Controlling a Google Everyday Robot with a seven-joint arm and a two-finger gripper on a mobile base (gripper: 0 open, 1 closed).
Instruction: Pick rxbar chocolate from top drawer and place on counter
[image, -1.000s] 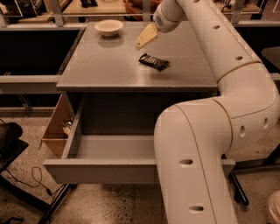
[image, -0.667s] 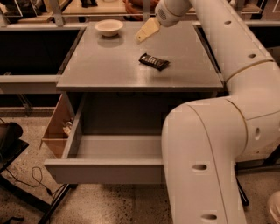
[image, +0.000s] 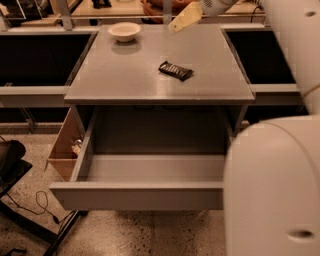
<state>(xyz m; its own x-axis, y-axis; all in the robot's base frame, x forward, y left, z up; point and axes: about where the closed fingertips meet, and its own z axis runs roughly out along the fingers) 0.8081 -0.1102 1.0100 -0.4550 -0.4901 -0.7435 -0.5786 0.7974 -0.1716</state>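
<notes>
Since a second ago the gripper (image: 184, 19) has drawn up and toward the far edge of the counter (image: 125, 75), widening its gap from the rxbar chocolate (image: 176, 70). The bulky white arm (image: 272, 190) has swung rightward in the view, uncovering more of the top drawer (image: 135, 196).

The rxbar chocolate lies flat on the counter, below the gripper and nearer the camera than it, well apart from it and touched by nothing. Its black wrapper sits at a slant to the counter's edges.

The gripper hangs above the counter's back edge. It shows as one pale yellowish wedge pointing down and left, and whether it is open or closed cannot be told; it seems to carry nothing.

A white bowl (image: 124, 31) stands on the counter, left of the gripper in the view and at about its depth. Far below the gripper and closest to the camera, the top drawer stands pulled fully out.
</notes>
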